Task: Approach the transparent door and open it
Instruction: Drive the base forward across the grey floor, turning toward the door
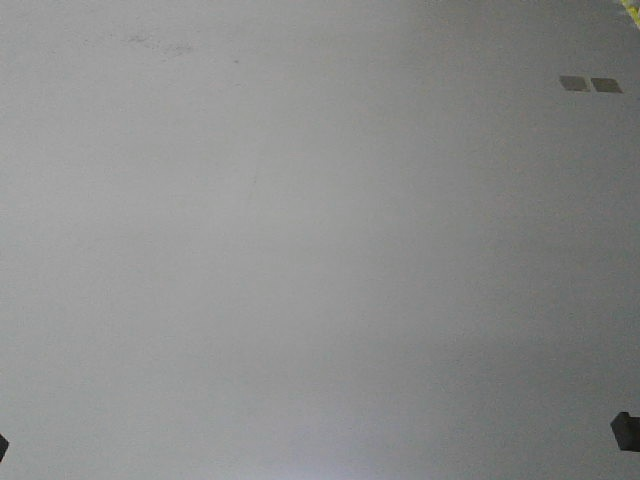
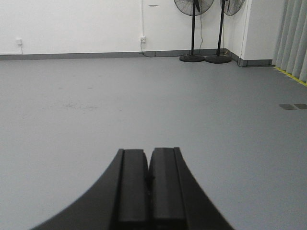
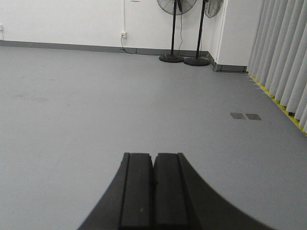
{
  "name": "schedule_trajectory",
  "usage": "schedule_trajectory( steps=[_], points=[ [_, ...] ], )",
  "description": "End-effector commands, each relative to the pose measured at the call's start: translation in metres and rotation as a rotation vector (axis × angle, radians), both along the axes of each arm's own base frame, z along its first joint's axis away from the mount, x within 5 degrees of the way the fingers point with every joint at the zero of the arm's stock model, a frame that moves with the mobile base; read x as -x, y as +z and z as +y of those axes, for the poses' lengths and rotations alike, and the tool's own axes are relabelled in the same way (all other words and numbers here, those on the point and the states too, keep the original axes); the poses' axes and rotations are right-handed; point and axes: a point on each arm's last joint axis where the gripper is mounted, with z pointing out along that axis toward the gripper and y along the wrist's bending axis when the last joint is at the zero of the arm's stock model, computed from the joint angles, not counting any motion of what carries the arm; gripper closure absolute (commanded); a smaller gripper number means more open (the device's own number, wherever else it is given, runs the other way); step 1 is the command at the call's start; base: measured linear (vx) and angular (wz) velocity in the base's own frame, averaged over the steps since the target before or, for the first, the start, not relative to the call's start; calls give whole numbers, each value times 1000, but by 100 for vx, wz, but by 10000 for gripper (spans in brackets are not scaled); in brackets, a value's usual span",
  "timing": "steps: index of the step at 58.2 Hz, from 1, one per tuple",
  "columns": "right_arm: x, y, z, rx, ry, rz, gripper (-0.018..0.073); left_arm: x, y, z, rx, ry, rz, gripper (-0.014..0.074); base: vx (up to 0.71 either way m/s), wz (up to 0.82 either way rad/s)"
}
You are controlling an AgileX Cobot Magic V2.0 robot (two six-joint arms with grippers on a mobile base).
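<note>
Left claw (image 2: 149, 154) pressed together, right claw (image 3: 153, 156) likewise, both over grey floor (image 2: 144, 96), two pedestal fans (image 2: 193, 6) far ahead

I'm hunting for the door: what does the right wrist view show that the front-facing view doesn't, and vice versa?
Only right wrist: the shut right gripper, two pedestal fans, white wall, vertical blinds. Only front-facing: a dark shape at each bottom corner, unidentifiable. Both: grey floor and two square floor plates. No door in either.
</note>
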Motion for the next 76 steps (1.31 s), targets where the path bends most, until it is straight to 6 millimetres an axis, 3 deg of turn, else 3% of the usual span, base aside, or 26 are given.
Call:
schedule_trajectory(
  steps=[1,76],
  points=[
    [0,7,0,8,-2,-95,568,0,3,1,19,6,-81,603,29,1],
    [0,7,0,8,-2,-95,568,0,3,1,19,6,-81,603,38,8]
  ],
)
